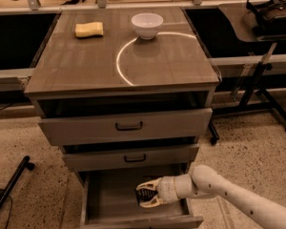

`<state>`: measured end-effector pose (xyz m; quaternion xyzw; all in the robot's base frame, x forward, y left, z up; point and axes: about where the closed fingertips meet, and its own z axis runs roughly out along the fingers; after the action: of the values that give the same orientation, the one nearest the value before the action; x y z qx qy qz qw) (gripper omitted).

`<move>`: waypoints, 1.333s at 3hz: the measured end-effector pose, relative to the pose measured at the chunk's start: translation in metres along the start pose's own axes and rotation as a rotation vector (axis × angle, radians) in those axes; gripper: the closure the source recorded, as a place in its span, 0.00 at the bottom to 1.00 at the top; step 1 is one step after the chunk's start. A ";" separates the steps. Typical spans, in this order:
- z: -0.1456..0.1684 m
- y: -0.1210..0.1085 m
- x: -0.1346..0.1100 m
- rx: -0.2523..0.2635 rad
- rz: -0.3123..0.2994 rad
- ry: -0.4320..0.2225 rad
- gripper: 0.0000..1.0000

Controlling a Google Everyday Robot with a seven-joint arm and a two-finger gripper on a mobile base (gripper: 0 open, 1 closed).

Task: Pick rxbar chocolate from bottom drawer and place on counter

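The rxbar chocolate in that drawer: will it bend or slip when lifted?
The rxbar chocolate looks small and flat, so probably light and fairly stiff. Its wrapper may be slick, so it could slide in the gripper, which grips it inside the bottom drawer. Being flat, it should not roll.

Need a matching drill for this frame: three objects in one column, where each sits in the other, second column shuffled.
Things:
1. yellow sponge
2. white bowl
3. rxbar chocolate

Places:
A. between the fingers of the gripper, inside the open bottom drawer
B. on the counter, back left
C. on the counter, at the far end of the light arc

Pairs: 1-B, 2-C, 3-A
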<state>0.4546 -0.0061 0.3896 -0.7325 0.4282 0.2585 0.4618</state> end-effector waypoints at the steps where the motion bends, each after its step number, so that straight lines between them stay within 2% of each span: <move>1: -0.018 -0.009 -0.036 -0.018 -0.013 -0.010 1.00; 2: -0.049 -0.028 -0.084 -0.031 -0.052 0.000 1.00; 3: -0.079 -0.053 -0.129 -0.019 -0.155 0.015 1.00; 4: -0.079 -0.053 -0.129 -0.019 -0.154 0.015 1.00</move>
<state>0.4349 -0.0158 0.5482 -0.7696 0.3715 0.2207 0.4702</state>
